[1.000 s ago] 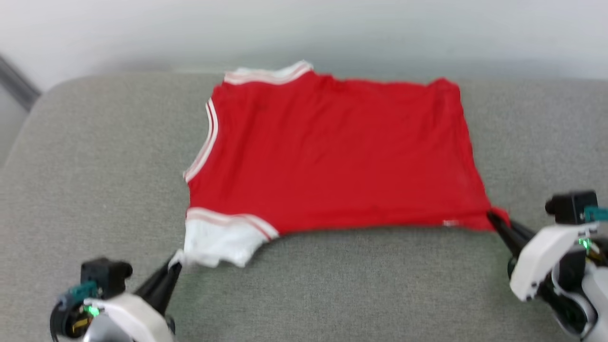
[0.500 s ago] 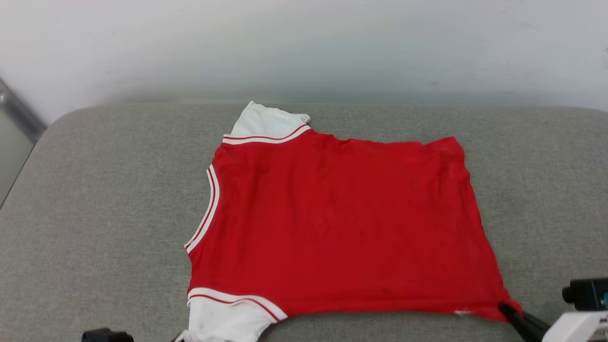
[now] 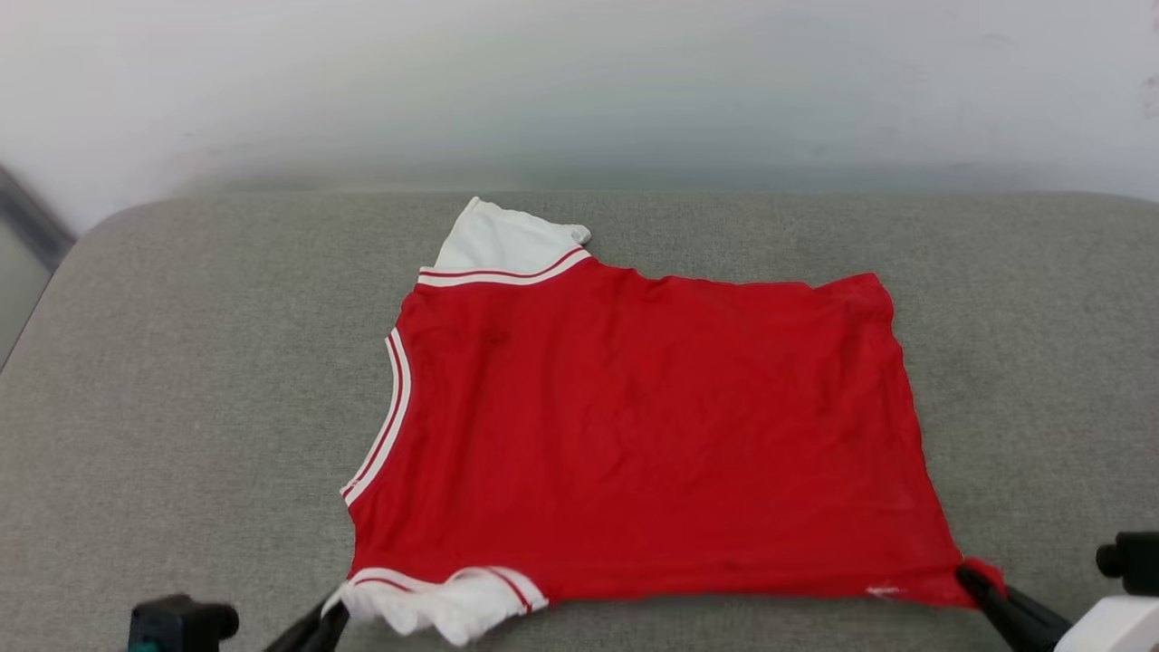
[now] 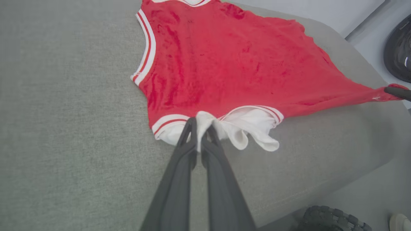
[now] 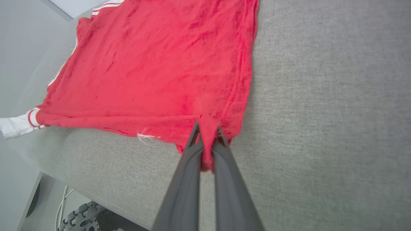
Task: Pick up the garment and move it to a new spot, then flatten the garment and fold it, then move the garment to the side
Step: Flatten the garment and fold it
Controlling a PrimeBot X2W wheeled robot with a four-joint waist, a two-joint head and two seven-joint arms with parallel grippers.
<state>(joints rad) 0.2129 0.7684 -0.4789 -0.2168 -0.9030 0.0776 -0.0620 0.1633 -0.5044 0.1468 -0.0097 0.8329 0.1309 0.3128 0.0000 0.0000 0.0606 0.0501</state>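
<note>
The garment [image 3: 634,435], a red jersey with white sleeves and red-white trim, lies spread plain-side up on the grey cushion [image 3: 181,407], neckline to the left. My left gripper [image 3: 333,614] is shut on its bunched near white sleeve [image 4: 244,128] at the lower left. In the left wrist view the left gripper [image 4: 201,123] pinches that white cloth. My right gripper [image 3: 969,576] is shut on the red near hem corner at the lower right; the right wrist view shows the right gripper [image 5: 208,128] with red cloth [image 5: 160,73] squeezed between its fingers.
The cushion's front edge [image 4: 321,192] runs close behind both grippers, with a wheel [image 4: 330,219] and floor below it. A pale wall [image 3: 579,91] stands behind the cushion. Bare cushion lies left and right of the garment.
The camera tilted, so the picture shifted down. The near white sleeve has bunched up and the near edge has drawn taut between the two grippers. Both grips hold.
</note>
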